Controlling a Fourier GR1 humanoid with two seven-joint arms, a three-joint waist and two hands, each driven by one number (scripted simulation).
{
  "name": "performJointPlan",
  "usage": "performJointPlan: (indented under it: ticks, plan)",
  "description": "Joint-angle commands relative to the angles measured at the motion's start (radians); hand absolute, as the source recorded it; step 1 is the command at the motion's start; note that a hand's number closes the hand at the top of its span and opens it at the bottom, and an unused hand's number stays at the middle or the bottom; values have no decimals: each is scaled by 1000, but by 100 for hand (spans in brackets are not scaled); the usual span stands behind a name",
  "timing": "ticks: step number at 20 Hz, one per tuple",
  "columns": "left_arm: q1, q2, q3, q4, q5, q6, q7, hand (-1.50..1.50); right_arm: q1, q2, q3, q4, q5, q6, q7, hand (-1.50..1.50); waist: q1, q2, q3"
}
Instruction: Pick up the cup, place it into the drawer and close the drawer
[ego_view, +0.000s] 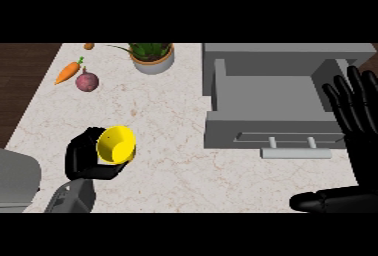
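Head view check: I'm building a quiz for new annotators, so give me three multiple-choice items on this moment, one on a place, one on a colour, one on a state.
1. Where does the potted plant stand?
A. In the drawer
B. At the counter's far edge, left of the drawer
C. Beside the right hand

2. What colour is the cup?
A. Yellow
B. Blue
C. White

3. What state is the drawer in?
A. Shut
B. Open with the cup inside
C. Open, nothing showing inside

Key: 1 B, it stands right of the carrot. 2 A, the left hand curls round a yellow cup. 3 C, its grey floor shows bare; the right hand rests open beside it.
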Motion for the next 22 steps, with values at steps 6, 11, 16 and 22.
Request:
performJointPlan:
  ticks: [6, 11, 16, 22]
  plan:
    - [13, -37, -126, -415, 19, 27, 282, 150, -13, 1, -5, 10, 5, -8, 7, -150, 4, -2, 1]
    - [-1, -95, -175, -639, 57, 113, 481, 150, 16, 12, -7, 43, 0, 15, -54, -150, 1, -1, 1]
    - [-76, -108, -221, -746, 86, 241, 620, 150, 59, -21, -33, -63, -58, 36, 21, -150, -8, -2, 0]
    - [-277, -108, -234, -705, 45, 340, 726, 150, 66, 22, -2, -37, 4, 4, -36, -150, -12, 1, 0]
